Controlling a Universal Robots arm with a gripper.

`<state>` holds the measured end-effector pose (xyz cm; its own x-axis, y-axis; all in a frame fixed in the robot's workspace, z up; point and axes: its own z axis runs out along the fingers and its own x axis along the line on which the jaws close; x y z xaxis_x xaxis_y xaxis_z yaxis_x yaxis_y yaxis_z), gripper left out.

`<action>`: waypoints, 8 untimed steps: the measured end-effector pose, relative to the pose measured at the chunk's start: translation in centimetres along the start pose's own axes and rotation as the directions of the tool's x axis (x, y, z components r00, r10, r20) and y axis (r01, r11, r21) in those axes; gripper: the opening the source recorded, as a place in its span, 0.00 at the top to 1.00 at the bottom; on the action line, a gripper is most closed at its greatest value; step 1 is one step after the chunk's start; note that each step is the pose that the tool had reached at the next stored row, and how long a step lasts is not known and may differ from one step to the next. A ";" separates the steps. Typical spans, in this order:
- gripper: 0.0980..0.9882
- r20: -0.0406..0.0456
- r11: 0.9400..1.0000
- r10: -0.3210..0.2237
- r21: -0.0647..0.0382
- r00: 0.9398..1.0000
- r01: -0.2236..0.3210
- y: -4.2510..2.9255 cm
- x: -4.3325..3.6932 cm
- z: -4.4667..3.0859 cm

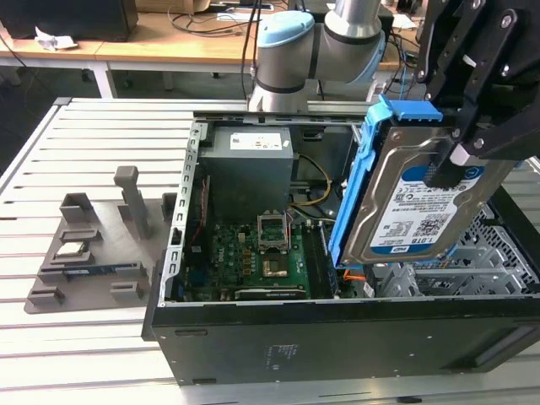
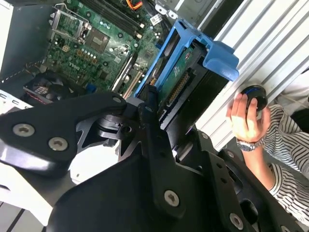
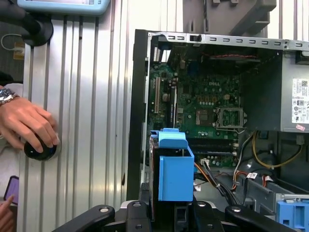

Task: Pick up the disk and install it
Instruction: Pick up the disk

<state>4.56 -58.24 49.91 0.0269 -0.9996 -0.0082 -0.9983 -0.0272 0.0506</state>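
**Table (image 1: 101,135), edge at the exterior view's left.** A gray holder (image 1: 42,297) lies flat with a small square chip (image 1: 72,250) seated in it. The computer case is right beside it.

**Middle of the table.** The computer case (image 1: 337,346) lies on its side with the cover off. The circuit board (image 1: 253,253) is exposed and the gray power box (image 1: 249,164) sits at the far end.

**Case end at the exterior view's right.** The disk (image 1: 405,211) hangs in the air above this end, over the metal drive cage (image 1: 498,249) and apart from it. It stands tilted on edge, label face to the camera, with the blue rails around it.

**Progress.** Judged from this, the pick-up is done. The install is not: the disk rests in no bay, and no rail touches the cage.

**Gripper (image 1: 451,164).** The jaws are clamped across the 2 flat faces of the disk. 1 finger presses on the label, and the other is hidden behind the disk.

**Arm (image 1: 312,42).** Its base joints stand at the table's far edge behind the case. The wrist reaches in from above at the exterior view's right, and the gripper points down over the case.

**Wrist views.** In the first wrist view the disk (image 3: 171,164) shows end-on above the open case.

**Bystander.** In the first wrist view a person's hand (image 3: 26,121) rests on a black knob (image 3: 41,151) on the table beside the case, well apart from the disk.
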 end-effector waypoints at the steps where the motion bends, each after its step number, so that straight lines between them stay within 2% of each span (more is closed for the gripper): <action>1: 0.72 0.000 1.000 0.000 0.000 1.000 0.000 -0.21 0.00 0.00; 2: 0.72 -0.001 1.000 0.000 0.000 1.000 0.000 -0.60 0.01 -0.03; 8: 0.72 -0.002 1.000 0.000 0.000 1.000 0.000 -1.78 0.05 -0.08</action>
<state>6.34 -58.24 49.89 0.0269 -0.9996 -0.0063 -0.9983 -0.0272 0.0509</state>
